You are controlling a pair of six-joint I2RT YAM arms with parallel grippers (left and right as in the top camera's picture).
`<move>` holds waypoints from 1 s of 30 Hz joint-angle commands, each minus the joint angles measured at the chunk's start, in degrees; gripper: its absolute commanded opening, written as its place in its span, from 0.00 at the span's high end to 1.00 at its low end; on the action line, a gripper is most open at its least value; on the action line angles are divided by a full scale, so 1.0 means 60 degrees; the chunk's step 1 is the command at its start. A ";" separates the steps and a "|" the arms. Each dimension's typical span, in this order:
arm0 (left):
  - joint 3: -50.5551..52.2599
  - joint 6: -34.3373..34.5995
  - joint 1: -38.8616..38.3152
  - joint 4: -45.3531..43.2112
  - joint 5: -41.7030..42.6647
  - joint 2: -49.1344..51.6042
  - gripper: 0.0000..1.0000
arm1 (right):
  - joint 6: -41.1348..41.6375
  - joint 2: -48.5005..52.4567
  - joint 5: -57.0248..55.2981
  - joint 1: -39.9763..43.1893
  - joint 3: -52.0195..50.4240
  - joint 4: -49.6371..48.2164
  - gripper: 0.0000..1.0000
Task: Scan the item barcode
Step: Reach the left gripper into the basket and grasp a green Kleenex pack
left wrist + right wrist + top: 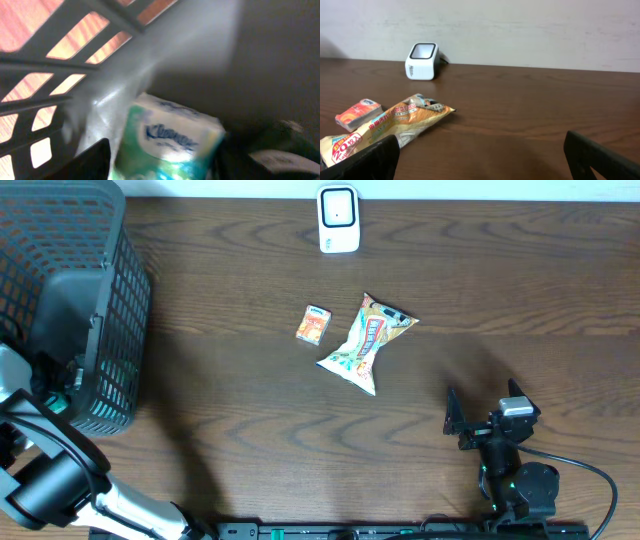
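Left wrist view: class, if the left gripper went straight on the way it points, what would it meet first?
Probably the Kleenex pack in the basket, right ahead of the left gripper; depth is blurred.

From above you see a dark mesh basket (128,330) at the far-left corner of the brown surface (250,440). Your left arm (45,480) reaches over the basket's near edge, and its fingers cannot be made out inside. A white scanner (338,219) stands at the far edge, about centre. Nearer you lie a small orange packet (314,324) and, just to its right but not touching, a tilted snack bag (367,343). Your right gripper (485,405) sits at the near right, fingers spread wide, well apart from the bag.
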State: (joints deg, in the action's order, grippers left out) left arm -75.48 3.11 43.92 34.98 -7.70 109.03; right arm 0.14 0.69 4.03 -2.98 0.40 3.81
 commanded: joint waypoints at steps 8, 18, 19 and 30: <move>0.0055 0.0095 0.0277 0.0244 0.0481 0.0368 0.45 | -0.0106 -0.0047 -0.0040 -0.0073 -0.0007 0.0044 0.01; 0.0022 0.0098 0.0277 0.0663 0.0608 -0.0087 0.93 | -0.0106 -0.0044 -0.0040 -0.0073 -0.0007 0.0044 0.01; 0.0015 0.0113 0.0273 0.0659 0.0612 -0.0364 0.93 | -0.0106 -0.0044 -0.0040 -0.0073 -0.0007 0.0044 0.01; -0.0047 0.2816 0.0273 -0.0514 0.1785 -0.4896 0.93 | -0.0106 -0.0044 -0.0040 -0.0073 -0.0007 0.0044 0.01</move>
State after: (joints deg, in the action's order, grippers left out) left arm -75.18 10.17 45.32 34.15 -3.09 87.48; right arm 0.14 0.69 4.03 -2.98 0.40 3.84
